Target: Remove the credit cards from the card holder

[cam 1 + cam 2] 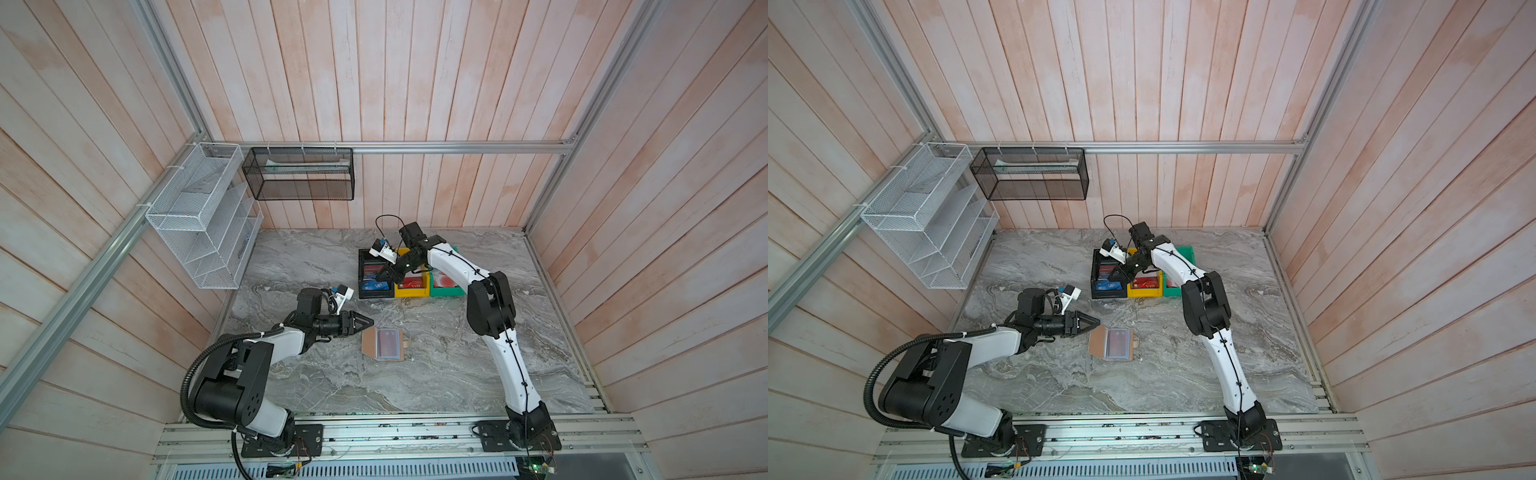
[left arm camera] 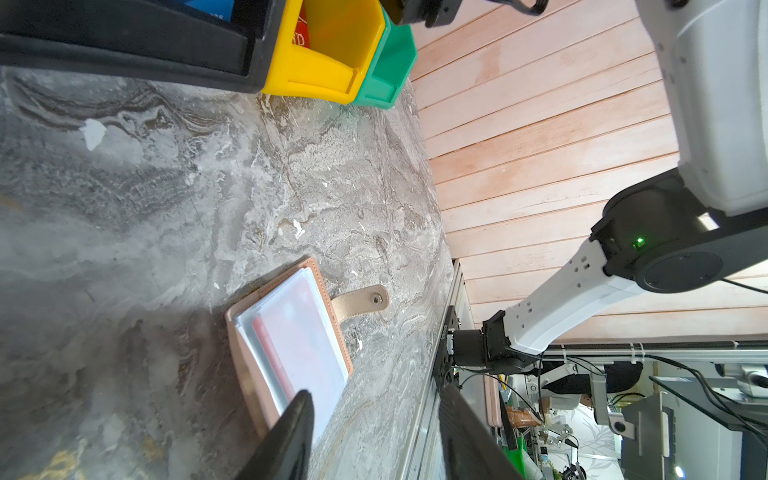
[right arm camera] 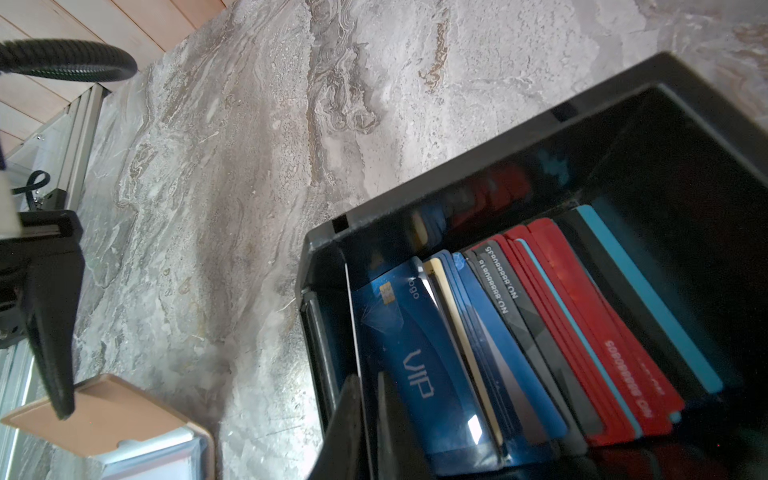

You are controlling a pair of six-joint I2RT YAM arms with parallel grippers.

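Card holder point(image 1: 384, 344) point(image 2: 291, 332): lay open and flat, clear sleeve pages up, just ahead of and below the tips of my left claw point(image 1: 370, 321) point(image 2: 374, 390). I could not tell whether a tip touched it.
Snap tab point(image 2: 365, 299): unfastened, lying flat, sticking out from the holder edge farthest from the left claw.
Card in holder point(image 1: 386, 343): one dark red card showed through the top sleeve. Its red edge was visible in the left wrist view.
Cards in black bin point(image 3: 457, 166): blue, black and red cards stood on edge, leaning together, directly under my right claw point(image 1: 379, 276) point(image 3: 368, 376).
Blue VIP card point(image 3: 419, 365): the card of that stack nearest the right claw's fingers, just beside one tip.
Red cards point(image 3: 582, 332): farther along the same stack, away from the fingers.
Yellow bin point(image 1: 409, 293): touching the black bin, behind the right claw and under its wrist; a red card lay inside.
Green bin point(image 1: 446, 292): next along the row, farthest from the right claw; a pale card with a red circle lay inside.
Left claw: fingers spread apart, nothing between them.
Right claw: fingers almost together, with only a thin slit between them, tips dipped inside the black bin. I could not tell whether they pinched anything.
Table point(image 1: 415, 374): grey marble, bearing the holder and all three bins; the bins sat ahead of the left claw, apart from the holder.
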